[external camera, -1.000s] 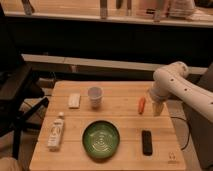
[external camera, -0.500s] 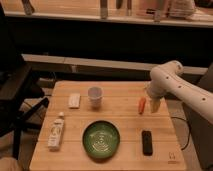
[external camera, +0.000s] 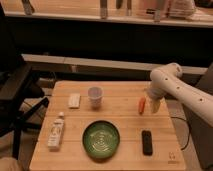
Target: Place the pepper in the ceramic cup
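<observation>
Pepper: the small slender red-orange pepper (external camera: 142, 105) lies on the wooden surface (external camera: 120, 112), near its right edge.
Pincer: the white arm's pincer (external camera: 154, 104) hangs just right of the pepper, spread wide, holding nothing.
Cup: the small white ceramic cup (external camera: 95, 96) stands upright at back centre.
Open room: bare wood between cup and pepper.
Front: the wide green ridged bowl (external camera: 101, 140) and the black bar (external camera: 147, 142).

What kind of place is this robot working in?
Probably an office or lab workspace: a wooden table, a black office chair beside it, a long counter behind. The robot's hand hangs beside the pepper.
</observation>
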